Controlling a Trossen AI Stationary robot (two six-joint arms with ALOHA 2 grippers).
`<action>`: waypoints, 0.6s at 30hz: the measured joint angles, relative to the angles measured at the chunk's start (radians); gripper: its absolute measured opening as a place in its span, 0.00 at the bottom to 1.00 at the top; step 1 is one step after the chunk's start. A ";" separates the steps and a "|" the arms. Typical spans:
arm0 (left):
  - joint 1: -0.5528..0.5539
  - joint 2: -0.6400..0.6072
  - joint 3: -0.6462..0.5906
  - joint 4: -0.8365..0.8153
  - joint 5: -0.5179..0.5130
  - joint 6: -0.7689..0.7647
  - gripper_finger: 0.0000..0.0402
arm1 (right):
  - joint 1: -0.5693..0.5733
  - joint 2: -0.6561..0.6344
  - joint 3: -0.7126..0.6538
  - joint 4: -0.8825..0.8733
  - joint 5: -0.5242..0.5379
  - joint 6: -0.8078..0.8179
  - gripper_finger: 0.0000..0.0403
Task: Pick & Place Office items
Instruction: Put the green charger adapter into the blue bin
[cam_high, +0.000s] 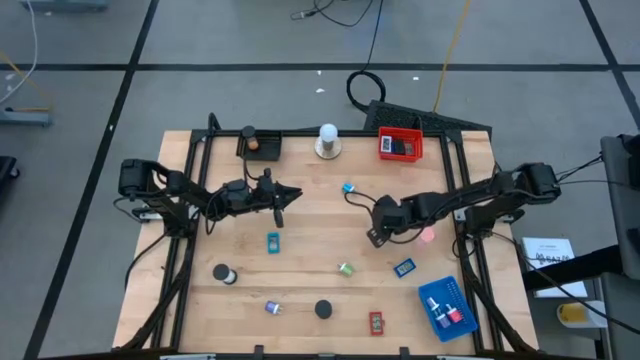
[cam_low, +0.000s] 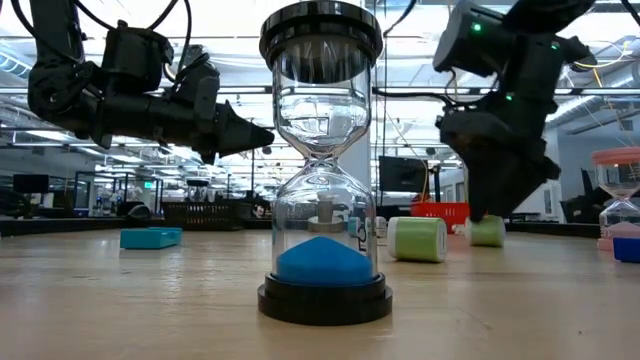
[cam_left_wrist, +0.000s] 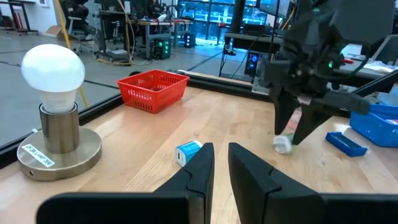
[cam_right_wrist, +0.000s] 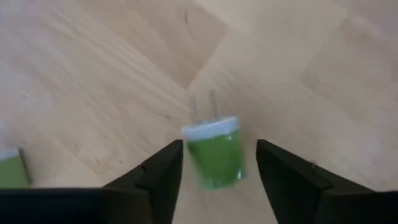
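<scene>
From above, you see the left gripper (cam_high: 290, 193) over the surface (cam_high: 310, 285) left of centre, fingers slightly open on nothing. Your right gripper (cam_high: 377, 236) is right of centre, pointing down. Three trays sit on the surface. The red tray (cam_high: 401, 146) at the far edge holds a dark flat item. The blue tray (cam_high: 446, 306) at the near right corner holds a red piece and small white bits. The black tray (cam_high: 259, 144) at the far left holds a brown cylinder (cam_high: 254, 142). Loose office items lie around: a blue block (cam_high: 273, 241), a green spool (cam_high: 346, 268), a blue rectangle (cam_high: 404, 267), a pink item (cam_high: 428, 235) just beside the right arm, a red rectangle (cam_high: 376, 322) and a black disc (cam_high: 323, 309) near the front. The bulb (cam_high: 327, 140) stands on its round base between the black and red trays.

In the low view an hourglass (cam_low: 322, 165) with blue sand fills the middle; behind it lie a green roll (cam_low: 419, 239) and the blue block (cam_low: 151, 237).

Your left wrist view shows the slightly open fingers (cam_left_wrist: 198, 175), the bulb (cam_left_wrist: 53, 98), the red tray (cam_left_wrist: 153, 89) and a small blue item (cam_left_wrist: 188, 152) on the surface just past the fingertips.

Your right wrist view shows the fingers (cam_right_wrist: 160, 176) spread, with a green plug (cam_right_wrist: 214, 152) lying on the surface between them, its white end and prongs pointing away. You cannot tell whether they touch it.
</scene>
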 joint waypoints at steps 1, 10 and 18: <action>0.000 0.000 0.000 0.000 0.000 0.000 0.14 | -0.005 0.001 0.008 -0.010 0.001 -0.010 0.51; 0.000 0.000 0.000 -0.001 0.000 0.000 0.14 | -0.011 0.040 0.034 -0.024 -0.007 -0.038 0.51; 0.000 0.000 0.000 0.000 0.000 0.000 0.14 | -0.005 0.079 0.034 -0.023 -0.047 -0.013 0.44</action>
